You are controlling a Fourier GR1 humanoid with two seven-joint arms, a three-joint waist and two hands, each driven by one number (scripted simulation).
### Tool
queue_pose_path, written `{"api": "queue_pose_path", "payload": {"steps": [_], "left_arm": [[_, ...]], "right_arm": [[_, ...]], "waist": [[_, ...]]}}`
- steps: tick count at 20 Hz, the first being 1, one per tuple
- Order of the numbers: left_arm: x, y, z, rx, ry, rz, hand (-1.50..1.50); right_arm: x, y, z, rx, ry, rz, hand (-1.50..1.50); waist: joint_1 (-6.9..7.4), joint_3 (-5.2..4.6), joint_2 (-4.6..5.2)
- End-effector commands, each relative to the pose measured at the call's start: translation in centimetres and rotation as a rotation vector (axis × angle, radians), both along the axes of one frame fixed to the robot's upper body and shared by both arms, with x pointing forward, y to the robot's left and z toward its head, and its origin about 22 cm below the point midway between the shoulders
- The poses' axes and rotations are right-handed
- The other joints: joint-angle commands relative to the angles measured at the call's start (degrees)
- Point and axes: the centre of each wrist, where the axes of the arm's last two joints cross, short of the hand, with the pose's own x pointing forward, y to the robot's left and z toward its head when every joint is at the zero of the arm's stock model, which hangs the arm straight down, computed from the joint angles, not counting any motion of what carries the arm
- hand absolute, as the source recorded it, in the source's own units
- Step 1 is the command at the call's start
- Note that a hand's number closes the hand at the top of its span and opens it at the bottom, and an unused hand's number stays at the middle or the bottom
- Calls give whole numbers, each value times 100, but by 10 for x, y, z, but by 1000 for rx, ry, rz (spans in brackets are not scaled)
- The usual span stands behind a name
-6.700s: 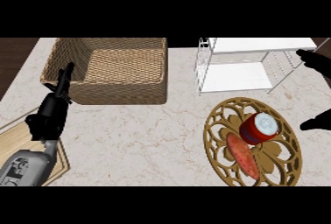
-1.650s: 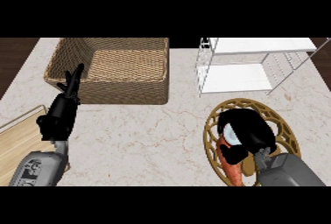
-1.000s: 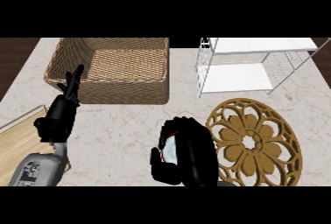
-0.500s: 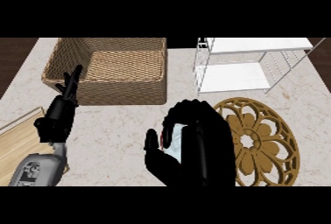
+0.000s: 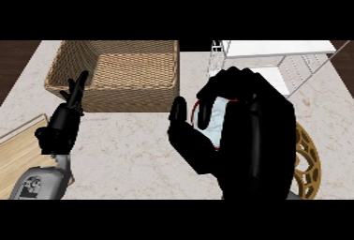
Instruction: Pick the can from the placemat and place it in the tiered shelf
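My right hand (image 5: 249, 140) fills the middle of the head view, lifted high above the counter. Its fingers and thumb curl round the can (image 5: 211, 117), of which only a pale end with a red rim shows between them. The round golden placemat (image 5: 307, 161) lies on the counter at the right, mostly hidden behind the hand, with nothing visible on it. The white tiered shelf (image 5: 276, 58) stands at the back right, beyond the hand. My left hand (image 5: 69, 115) rests open at the left, fingers pointing up.
A large woven basket (image 5: 121, 75) stands at the back left, next to the shelf. A wooden board (image 5: 17, 154) lies at the left edge under the left forearm. Marble counter shows between basket and hand.
The right hand closed on the can on the placemat, lifted it off, and has carried it left and up toward the view. The placemat now lies bare. The left hand has barely moved.
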Motion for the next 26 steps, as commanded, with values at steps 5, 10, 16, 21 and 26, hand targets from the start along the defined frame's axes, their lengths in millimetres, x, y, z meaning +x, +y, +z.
{"api": "queue_pose_path", "payload": {"steps": [5,10,16,21,26], "left_arm": [[5,-15,-18,-53,153,-79,0],[-5,-30,-34,-58,152,-79,0],[2,-31,-28,-47,147,-94,0],[-4,-18,-19,-51,151,-104,0],[2,-24,-26,-42,133,-92,0]], "right_arm": [[19,-14,49,31,27,-176,150],[42,-30,55,26,5,-232,150],[63,-45,66,-20,-28,-259,150],[95,-48,74,-106,-48,-304,150],[116,-67,62,-169,-55,-321,150]], "waist": [[-20,-67,84],[-1,-63,99],[8,-61,112],[133,-60,120],[89,-60,136]]}}
